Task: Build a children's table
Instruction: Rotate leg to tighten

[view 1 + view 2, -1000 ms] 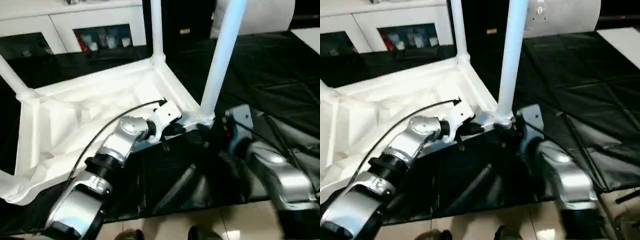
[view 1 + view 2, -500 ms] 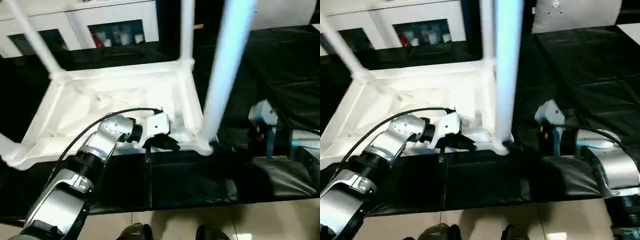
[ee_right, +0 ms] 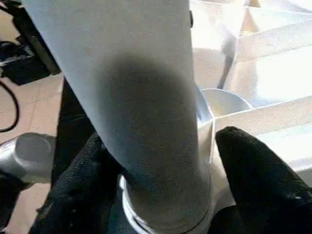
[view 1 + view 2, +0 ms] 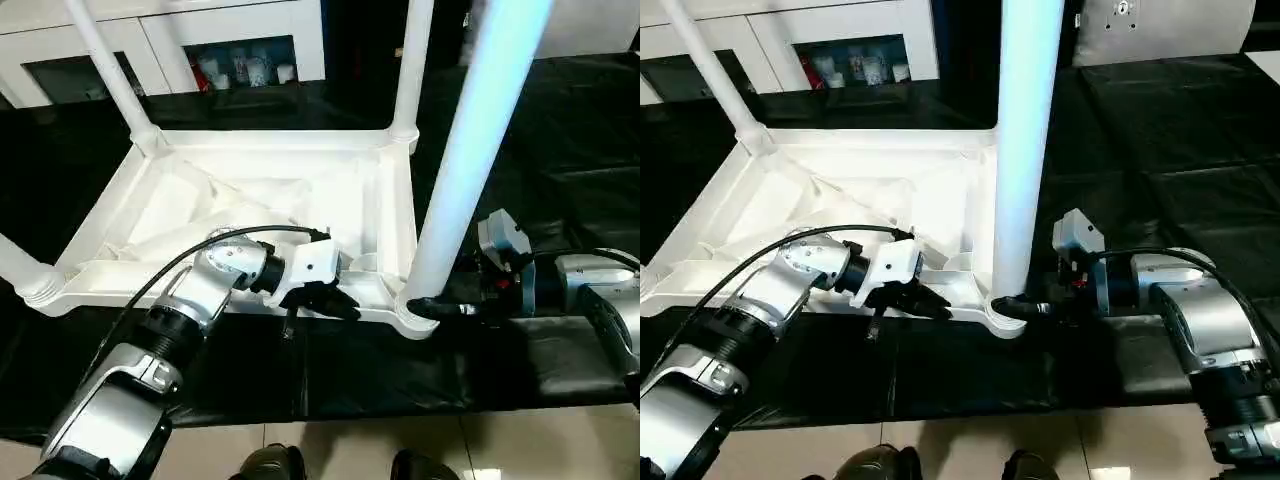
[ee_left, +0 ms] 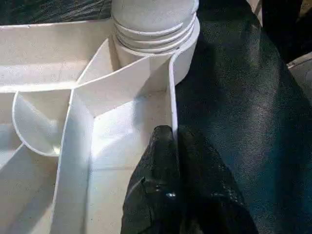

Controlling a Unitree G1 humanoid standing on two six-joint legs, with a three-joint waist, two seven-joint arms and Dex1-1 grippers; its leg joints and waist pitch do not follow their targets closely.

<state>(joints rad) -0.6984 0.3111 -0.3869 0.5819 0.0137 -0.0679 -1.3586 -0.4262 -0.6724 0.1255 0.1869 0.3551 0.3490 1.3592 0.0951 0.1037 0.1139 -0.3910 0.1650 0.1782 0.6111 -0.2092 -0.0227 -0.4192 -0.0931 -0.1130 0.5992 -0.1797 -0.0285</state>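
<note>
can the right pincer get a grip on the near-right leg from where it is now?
Probably yes. The right pincer already has a black finger on each side of the near-right leg, low by its corner socket, nothing between. The left pincer pinches the tabletop's rim alongside, clear of that leg.

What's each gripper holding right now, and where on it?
Left gripper is shut on the near rim wall of the upturned white plastic table top. Right gripper straddles the base of the near-right white tube leg at its corner socket; firm contact cannot be told.

Left pincer [image 4: 335, 300] pinched tight, arm bent inward; right pincer [image 4: 1025, 308] spread, forearm level, pointing left.
</note>
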